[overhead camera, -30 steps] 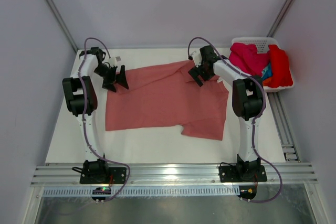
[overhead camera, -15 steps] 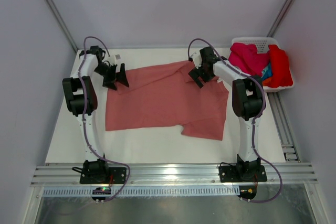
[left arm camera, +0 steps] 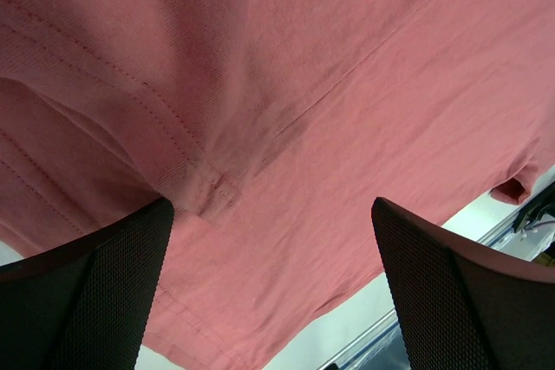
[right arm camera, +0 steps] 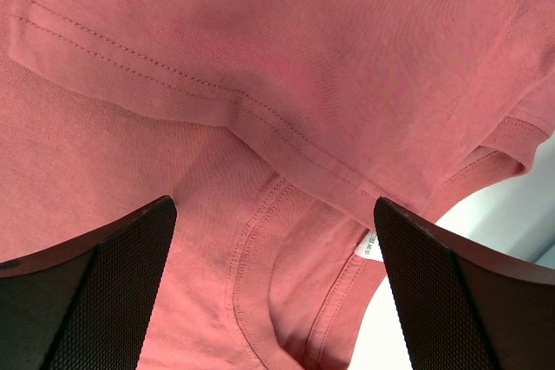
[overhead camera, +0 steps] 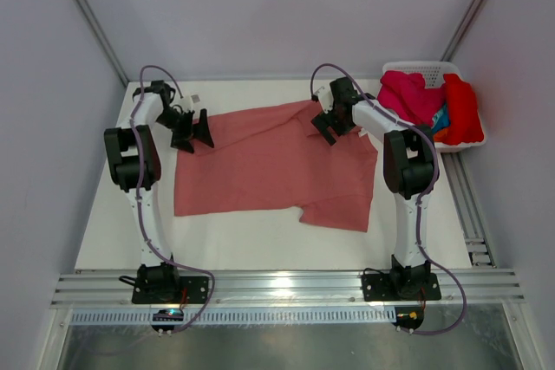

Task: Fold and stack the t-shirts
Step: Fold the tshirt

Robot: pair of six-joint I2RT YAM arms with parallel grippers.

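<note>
- Salmon t-shirt (overhead camera: 273, 166) spread on table (overhead camera: 225, 240), wrinkled, far side folded over the body. First fold made, no stack begun.
- Left gripper (overhead camera: 195, 137) fully open, empty; stitched hem edge beneath, between fingers (left arm camera: 82, 296).
- Right gripper (overhead camera: 325, 131) fully open, empty; collar (right arm camera: 286, 301) between fingers.
- Magenta and red shirts (overhead camera: 425, 101) heaped in white basket (overhead camera: 416, 66), beyond right fingers.
- Judgement: nearly all work left.

Shows a t-shirt (overhead camera: 273, 166) spread on the table (overhead camera: 243, 240), left gripper (overhead camera: 192, 135) over its far-left corner, right gripper (overhead camera: 326, 130) over its far edge (by the collar (right arm camera: 260, 240)), more t-shirts (overhead camera: 416, 97) in a basket (overhead camera: 421, 66) far right.
</note>
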